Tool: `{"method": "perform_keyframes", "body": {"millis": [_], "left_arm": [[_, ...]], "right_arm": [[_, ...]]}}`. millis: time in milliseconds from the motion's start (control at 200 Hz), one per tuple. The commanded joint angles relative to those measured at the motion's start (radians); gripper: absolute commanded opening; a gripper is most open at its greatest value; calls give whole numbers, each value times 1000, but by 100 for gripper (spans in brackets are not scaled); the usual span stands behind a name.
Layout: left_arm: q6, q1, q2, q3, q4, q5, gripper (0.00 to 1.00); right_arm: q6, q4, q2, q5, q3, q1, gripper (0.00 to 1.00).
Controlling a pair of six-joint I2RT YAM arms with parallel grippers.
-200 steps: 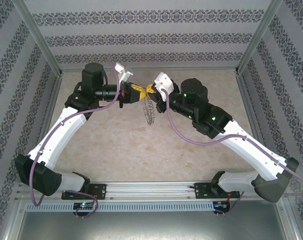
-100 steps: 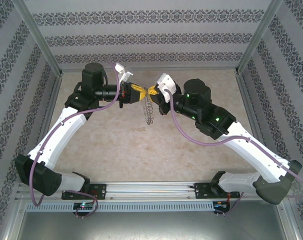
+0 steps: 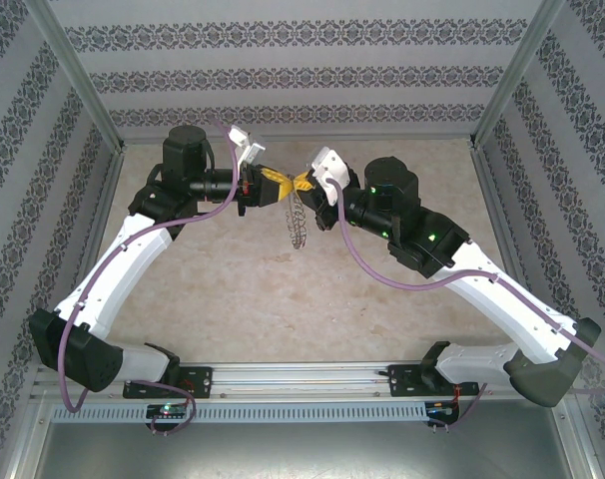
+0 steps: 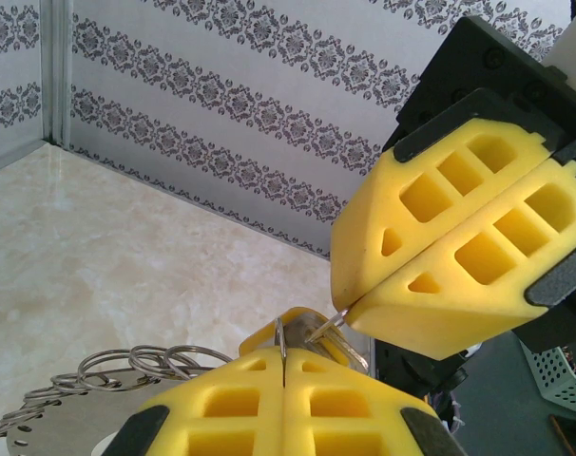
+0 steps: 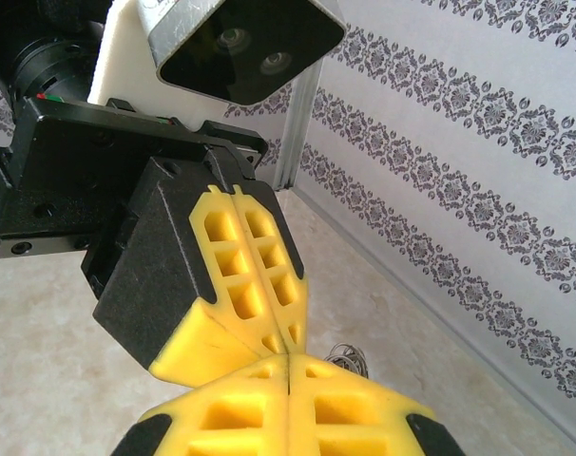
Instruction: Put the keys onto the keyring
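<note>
- Gripping thin top edge of keyring (image 3: 298, 226) with left gripper (image 3: 282, 188), fingers pressed together.
- Dangling keyring edge-on, coil-like, just below both grippers, over table (image 3: 283, 299).
- Meeting left tip to tip with right gripper (image 3: 298, 185), fingers closed; silver sliver at seam, cannot tell what.
- Keeping key (image 4: 293, 323) between the two tips, orange head just beside left fingers.

Key (image 4: 321, 331) mostly buried between left fingers (image 4: 221, 404) and right fingers (image 4: 459, 256), head barely visible. Keyring (image 4: 79, 418), left of left fingers, clipped by bottom edge.
</note>
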Motion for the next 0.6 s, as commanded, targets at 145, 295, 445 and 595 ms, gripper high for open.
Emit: {"method": "perform_keyframes", "body": {"millis": [145,295,445,595], "left_arm": [[6,-3,-23,1,35,42,0],[6,-3,-24,-1,34,45,0],[7,-4,-22,-4,37,46,0],[8,-4,-22,-1,39,49,0]], "right_arm": [[5,9,30,19,21,-3,0],[-7,17,30,45,18,-4,0],[-21,19,38,67,22,-4,0],[-34,12,44,91,27,-2,0]]}}
